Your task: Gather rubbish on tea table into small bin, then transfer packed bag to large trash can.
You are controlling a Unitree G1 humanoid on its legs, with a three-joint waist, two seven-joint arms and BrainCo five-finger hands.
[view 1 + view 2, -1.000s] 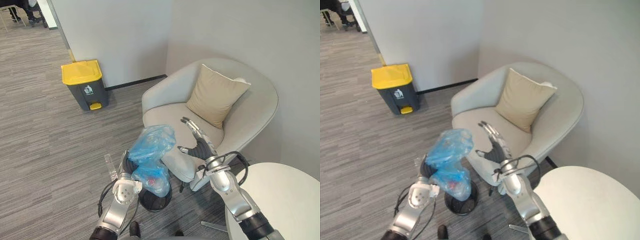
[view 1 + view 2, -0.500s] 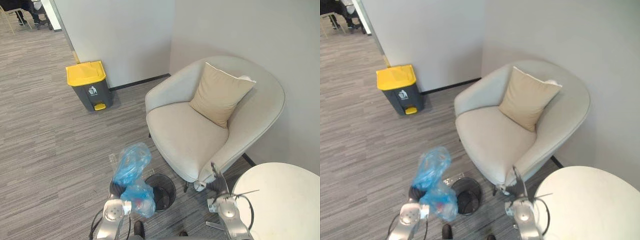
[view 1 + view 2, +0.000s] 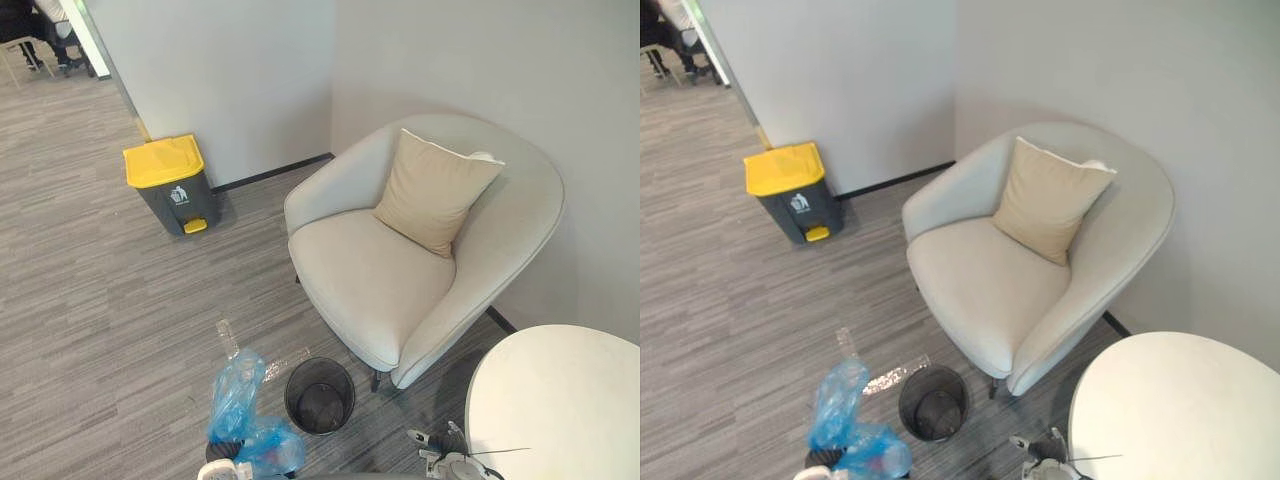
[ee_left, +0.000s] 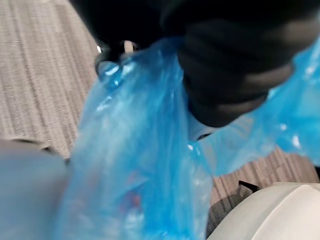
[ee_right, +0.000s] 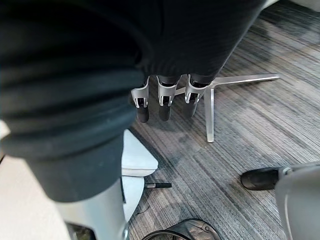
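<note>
A blue rubbish bag, partly filled, hangs low just left of the small black mesh bin, which stands on the floor in front of the armchair. My left hand holds the bag; the blue plastic is pinched between the hand's dark thumb and fingers. The large grey trash can with a yellow lid stands shut against the far wall, off to the left. My right hand hangs low beside the white round tea table, fingers straight and holding nothing.
A pale armchair with a beige cushion fills the corner behind the small bin. The tea table's metal foot lies on the floor under my right hand. Open carpet stretches from here to the large trash can.
The camera has shifted. My left hand has sunk with the bag, away from above the small bin to its left. My right hand has dropped from over the armchair to beside the table.
</note>
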